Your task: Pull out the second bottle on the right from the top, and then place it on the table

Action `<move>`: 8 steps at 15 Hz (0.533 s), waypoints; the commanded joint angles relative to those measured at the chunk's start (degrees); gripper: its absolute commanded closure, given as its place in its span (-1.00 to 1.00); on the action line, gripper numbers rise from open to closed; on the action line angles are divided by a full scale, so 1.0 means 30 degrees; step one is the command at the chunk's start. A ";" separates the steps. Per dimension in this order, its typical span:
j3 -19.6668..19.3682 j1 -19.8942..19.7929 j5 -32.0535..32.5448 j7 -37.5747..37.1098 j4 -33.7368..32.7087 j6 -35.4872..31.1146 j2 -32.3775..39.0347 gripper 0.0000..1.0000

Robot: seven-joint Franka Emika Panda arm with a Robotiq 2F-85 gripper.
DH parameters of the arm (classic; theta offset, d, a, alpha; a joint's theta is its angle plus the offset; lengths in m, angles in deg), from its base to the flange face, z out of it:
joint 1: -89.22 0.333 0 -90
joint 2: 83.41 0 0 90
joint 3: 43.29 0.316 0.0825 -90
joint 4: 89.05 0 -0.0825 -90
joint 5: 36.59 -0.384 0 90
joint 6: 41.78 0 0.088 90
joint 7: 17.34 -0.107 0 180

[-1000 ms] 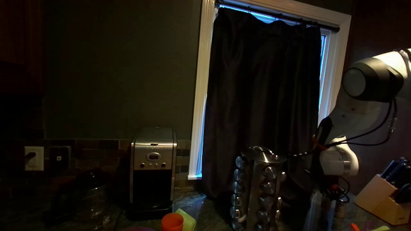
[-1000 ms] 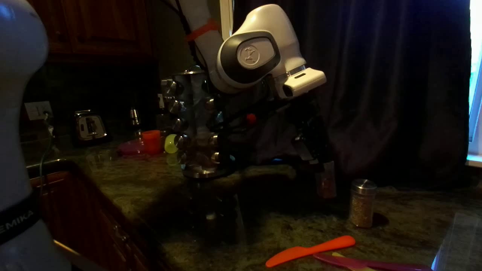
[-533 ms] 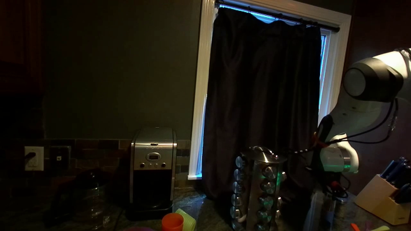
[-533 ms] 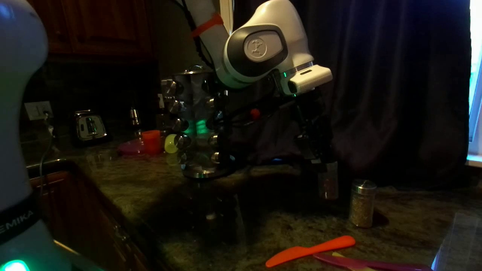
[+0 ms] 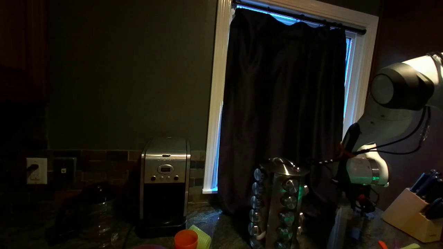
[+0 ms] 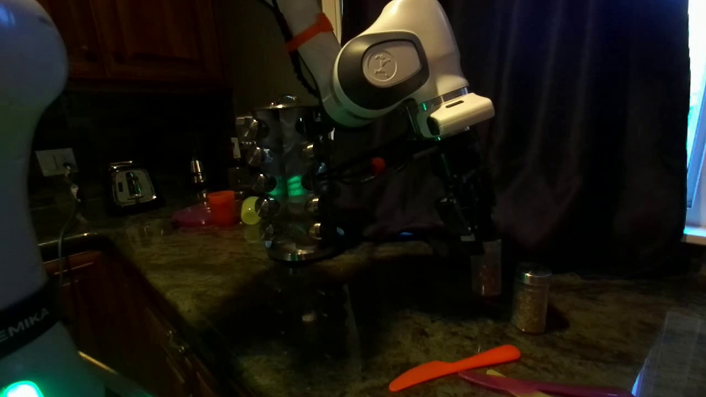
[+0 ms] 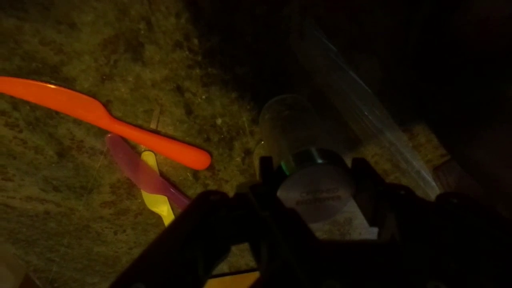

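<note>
Currently the gripper (image 7: pixel 313 165) pinches the shiny metal cap of a clear, cylindrical bottle (image 6: pixel 487 270), one finger on either side. Reddish-brown contents show through its glass; near it a capped jar (image 6: pixel 531 306) of grainy tan stuff stands upright. Whether the bottle's base touches the mottled stone table (image 6: pixel 441 325), I cannot tell. A smooth orange knife (image 7: pixel 105 119) lies nearby; a steel rack (image 6: pixel 289 184) bristles with round lids.

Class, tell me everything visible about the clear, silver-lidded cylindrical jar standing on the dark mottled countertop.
In an exterior view, the clear, glass-looking cylindrical jar stands upright, topped by a shiny silver metal-looking lid. Grainy brownish contents show through its wall. Its base rests on the dark mottled countertop; nothing else visibly touches it.
</note>
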 commanded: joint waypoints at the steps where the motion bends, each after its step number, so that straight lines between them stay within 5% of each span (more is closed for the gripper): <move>1: 0.0307 -0.0448 -0.0515 -0.0207 -0.0232 0.0824 -0.0164 0.50; 8: 0.1456 -0.1493 -0.1561 0.0072 -0.0389 0.1042 -0.0079 0.50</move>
